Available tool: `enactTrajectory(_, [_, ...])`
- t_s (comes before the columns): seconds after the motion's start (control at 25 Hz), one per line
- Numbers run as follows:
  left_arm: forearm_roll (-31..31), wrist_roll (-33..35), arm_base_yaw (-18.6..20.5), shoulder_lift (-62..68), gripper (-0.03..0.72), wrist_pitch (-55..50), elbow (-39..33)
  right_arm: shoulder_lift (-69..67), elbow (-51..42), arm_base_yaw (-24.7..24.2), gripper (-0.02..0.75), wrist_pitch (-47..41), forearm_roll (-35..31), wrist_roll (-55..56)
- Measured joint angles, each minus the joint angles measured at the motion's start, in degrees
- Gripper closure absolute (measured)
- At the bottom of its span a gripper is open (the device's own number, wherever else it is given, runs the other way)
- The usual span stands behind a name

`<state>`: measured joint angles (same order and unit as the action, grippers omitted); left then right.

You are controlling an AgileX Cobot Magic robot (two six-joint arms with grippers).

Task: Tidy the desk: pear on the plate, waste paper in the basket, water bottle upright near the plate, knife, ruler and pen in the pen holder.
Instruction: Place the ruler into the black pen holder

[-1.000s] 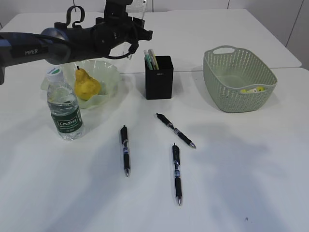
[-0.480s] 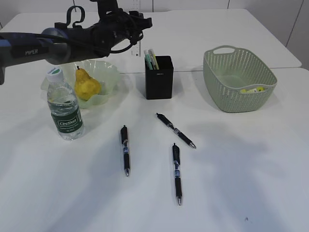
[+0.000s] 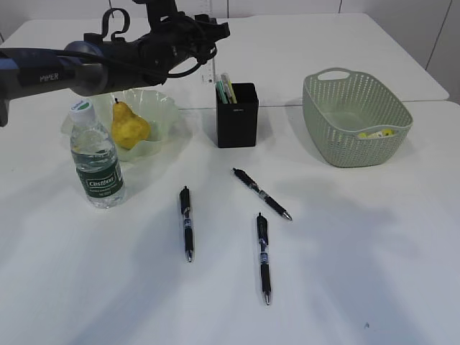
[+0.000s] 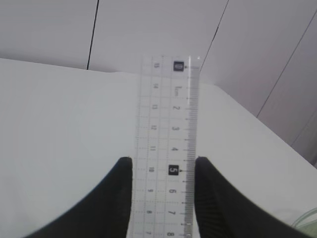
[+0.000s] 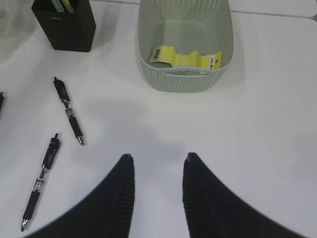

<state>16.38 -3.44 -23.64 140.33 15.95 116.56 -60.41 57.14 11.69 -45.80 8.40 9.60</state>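
Note:
My left gripper (image 3: 208, 30) (image 4: 163, 161) hangs above the table's back, left of the pen holder (image 3: 236, 115) (image 5: 64, 25), shut on the transparent ruler (image 3: 207, 10) (image 4: 167, 129) by its two long edges. The yellow pear (image 3: 129, 126) sits on the wavy green plate (image 3: 162, 108). The water bottle (image 3: 95, 162) stands upright just in front of the plate. The yellow waste paper (image 3: 377, 133) (image 5: 185, 58) lies in the basket (image 3: 356, 115) (image 5: 185, 44). Three pens (image 3: 187, 223) (image 3: 261, 192) (image 3: 264, 257) lie on the table. My right gripper (image 5: 156, 157) is open and empty. I cannot single out a knife.
Pale green and white items stick up from the pen holder's left side. Two of the pens (image 5: 69, 111) (image 5: 42, 181) lie left of my right gripper. The table's far edge and a panelled wall show behind the ruler.
My left gripper has shifted a little to the right with the ruler, and the ruler has turned from tilted to more upright. Everything on the table stayed put.

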Motion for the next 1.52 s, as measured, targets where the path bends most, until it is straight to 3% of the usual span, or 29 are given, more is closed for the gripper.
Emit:
enactTrajectory(0.44, [-0.34, -5.9, -0.22, -1.21, 0.421, -0.12, 0.0, -2.6, -0.11, 0.0, 0.458, 1.84, 0.0, 0.0])
enactTrajectory(1.52, [-2.43, -6.67, -1.27, -2.09, 0.438, -3.46, 0.0, -2.6, -0.11, 0.0, 0.458, 4.35, 1.07, 0.0])
